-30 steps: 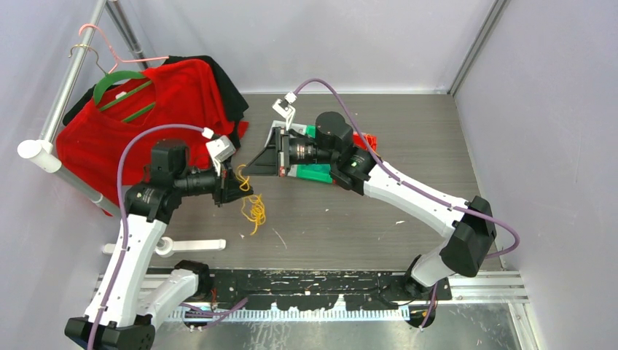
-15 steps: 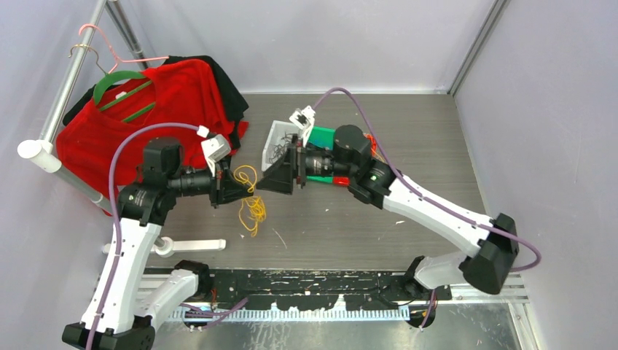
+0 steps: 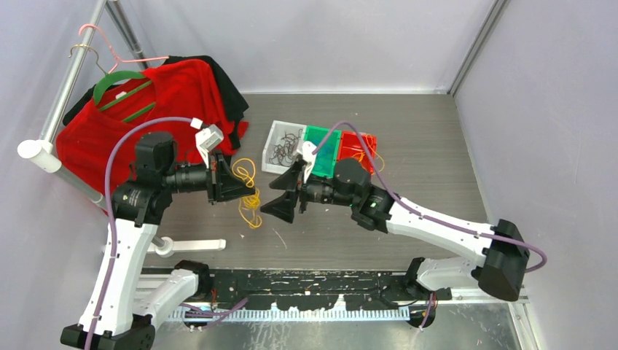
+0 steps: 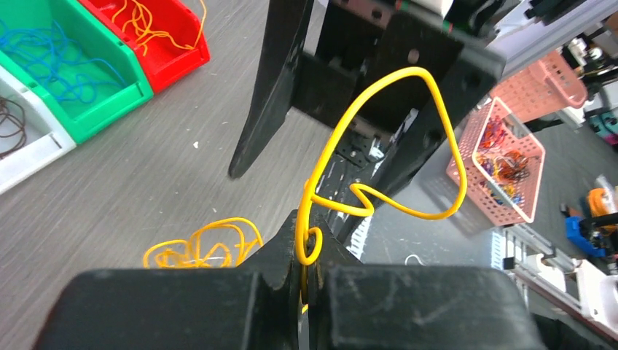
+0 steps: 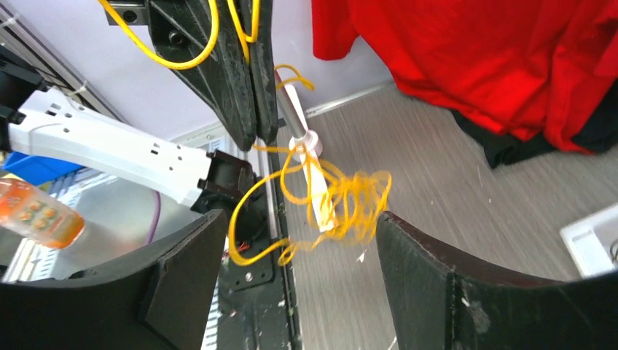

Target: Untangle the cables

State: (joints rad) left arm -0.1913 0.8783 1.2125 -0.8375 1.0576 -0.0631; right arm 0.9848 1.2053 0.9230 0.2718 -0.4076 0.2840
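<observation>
Yellow thin wiry cable point(image 4: 412, 70), light and springy, sits pinched in the closed left pincer point(image 4: 306, 251). The open right pincer point(image 5: 300, 226) could best take its upper-centre loop.

Table point(image 3: 437, 168): grey-brown wood-grain surf., matt, fine lengthwise lines. Yellow cable point(image 4: 379, 146): smooth plastic sheath, glossy. Left gripper point(image 4: 304, 240) & right gripper point(image 5: 300, 217): blk plastic fingers, matt, slightly grainy w/ pale scuffs. Green bin point(image 4: 109, 98), red bin point(image 4: 175, 55), white bin point(image 4: 33, 157): moulded plastic, semi-gloss. Red shirt point(image 5: 495, 58): soft cloth, matt, creased; black garment point(image 5: 510, 149): cloth too, matt. Arm shells point(image 3: 437, 232): white plastic, smooth, slight sheen. Near-edge strip point(image 3: 481, 328): bare metal, dull, scratched. Walls point(image 3: 328, 36): plain matt panels, lilac-grey.
</observation>
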